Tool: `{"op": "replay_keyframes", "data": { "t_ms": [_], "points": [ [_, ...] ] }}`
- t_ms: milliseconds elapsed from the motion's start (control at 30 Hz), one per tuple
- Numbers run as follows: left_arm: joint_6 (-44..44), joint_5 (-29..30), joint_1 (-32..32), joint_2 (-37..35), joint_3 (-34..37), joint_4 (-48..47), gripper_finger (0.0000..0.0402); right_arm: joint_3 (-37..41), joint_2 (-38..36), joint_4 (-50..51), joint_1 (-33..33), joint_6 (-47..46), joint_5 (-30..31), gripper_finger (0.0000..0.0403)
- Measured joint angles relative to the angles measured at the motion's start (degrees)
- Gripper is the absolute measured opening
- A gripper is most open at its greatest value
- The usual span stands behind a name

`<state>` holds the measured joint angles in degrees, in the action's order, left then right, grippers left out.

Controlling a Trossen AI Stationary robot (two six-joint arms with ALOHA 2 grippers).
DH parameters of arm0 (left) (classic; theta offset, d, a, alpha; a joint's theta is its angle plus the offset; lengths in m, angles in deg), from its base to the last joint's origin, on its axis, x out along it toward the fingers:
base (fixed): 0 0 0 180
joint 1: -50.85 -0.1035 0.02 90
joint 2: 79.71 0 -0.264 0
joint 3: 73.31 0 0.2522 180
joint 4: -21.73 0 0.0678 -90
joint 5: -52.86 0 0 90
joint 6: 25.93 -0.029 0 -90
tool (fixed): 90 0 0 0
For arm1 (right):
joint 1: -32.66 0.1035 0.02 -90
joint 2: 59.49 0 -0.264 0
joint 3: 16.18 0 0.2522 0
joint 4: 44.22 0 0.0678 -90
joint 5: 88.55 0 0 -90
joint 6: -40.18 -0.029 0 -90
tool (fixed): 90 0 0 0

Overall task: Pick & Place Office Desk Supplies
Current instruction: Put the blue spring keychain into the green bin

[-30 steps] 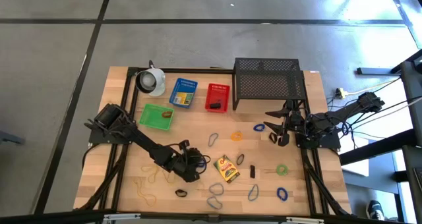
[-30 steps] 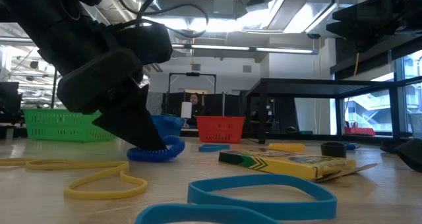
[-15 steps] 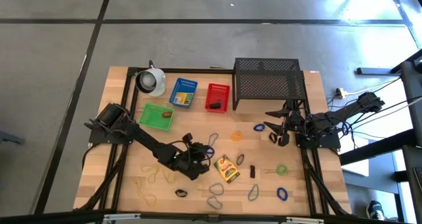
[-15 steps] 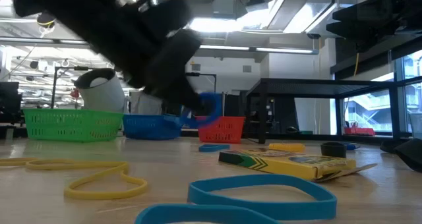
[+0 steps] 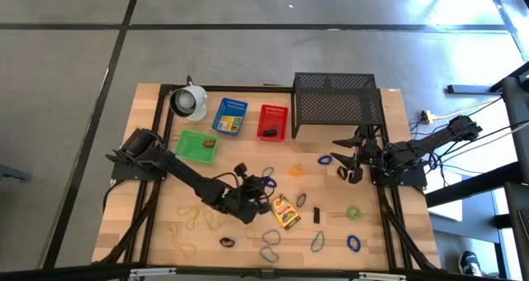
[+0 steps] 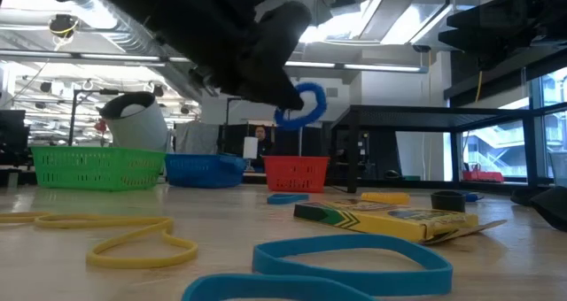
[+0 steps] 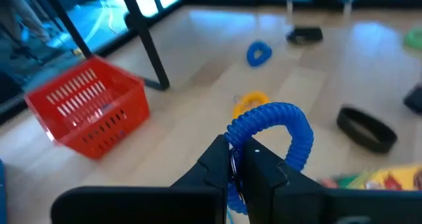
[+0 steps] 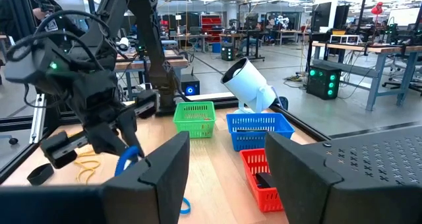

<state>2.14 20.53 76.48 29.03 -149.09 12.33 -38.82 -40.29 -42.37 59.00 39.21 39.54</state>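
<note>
While the right arm waits by the black wire rack [image 5: 335,106], we see the left gripper [image 5: 258,188] up in the air over the middle of the table [image 5: 149,223]. Its jaws are pinched together on a blue coiled band [image 7: 283,126]. In the low view the blue coiled band [image 6: 302,104] hangs from the dark fingers, well above the wood. In the left wrist view the band makes a loop that stands up from the fingertips [image 7: 221,159].

Just beside the left gripper lies a yellow crayon box [image 5: 284,212], flat on the table. Near the box we see a small dark clip [image 5: 316,215], a green band [image 5: 353,212] and an orange band [image 5: 296,171]. More blue bands [image 5: 271,236] lie close to the front edge. Yellow bands [image 5: 183,246] lie on the left side of the table.

At the back stand a green basket [image 5: 196,145], a blue basket [image 5: 230,116] and a red basket [image 5: 273,121] in a row. A white cup [image 5: 189,101] sits next to the blue basket.

The right gripper [image 5: 344,159] rests near the rack, and its jaws are partly open with nothing in them.
</note>
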Motion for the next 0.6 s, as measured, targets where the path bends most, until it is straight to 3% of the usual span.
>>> {"op": "replay_keyframes", "data": {
  "t_ms": [233,600],
  "points": [
    [-2.7,1.8,-2.0,-3.3,0.0,2.7,0.0017,0.0,0.0,0.0,0.0,0.0,0.0,0.0201],
    [-8.7,1.3,-1.0,-15.4,0.0,1.7,0.0017,0.0,0.0,0.0,0.0,0.0,0.0,0.0201]
  ]
}}
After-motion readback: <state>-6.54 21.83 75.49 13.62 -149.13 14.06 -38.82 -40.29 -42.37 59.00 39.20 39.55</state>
